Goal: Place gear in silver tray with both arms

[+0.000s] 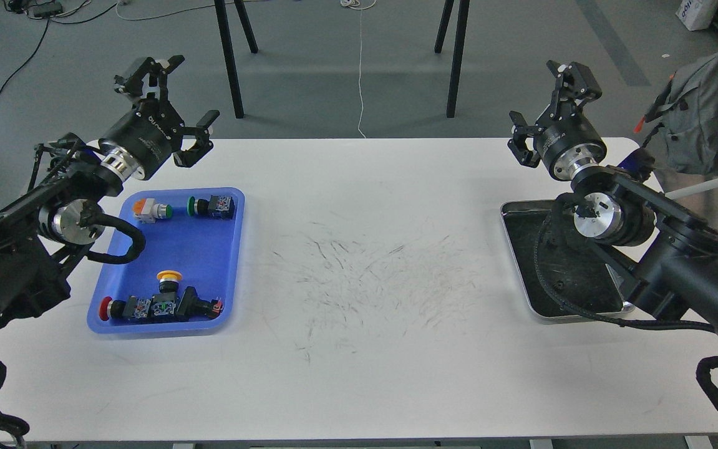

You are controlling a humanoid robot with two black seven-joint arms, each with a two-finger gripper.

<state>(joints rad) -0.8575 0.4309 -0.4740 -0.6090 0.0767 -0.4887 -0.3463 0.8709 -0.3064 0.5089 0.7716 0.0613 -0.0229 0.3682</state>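
Observation:
The silver tray [519, 246] lies at the table's right side, empty, its right part hidden by my right arm. The gear is several push-button switches in a blue plastic tray [199, 249] on the left: an orange-and-green one [151, 209], a green-and-black one [212, 206], a yellow-capped one [169, 279] and a red-capped row [156, 308]. My left gripper [173, 101] is open and empty, raised above the blue tray's far edge. My right gripper [546, 107] is open and empty, raised beyond the silver tray's far edge.
The white table [365, 262] has dark scuff marks in the middle. Black stand legs [231, 62] stand on the floor behind it. A grey bag [695, 118] sits beyond the far right corner.

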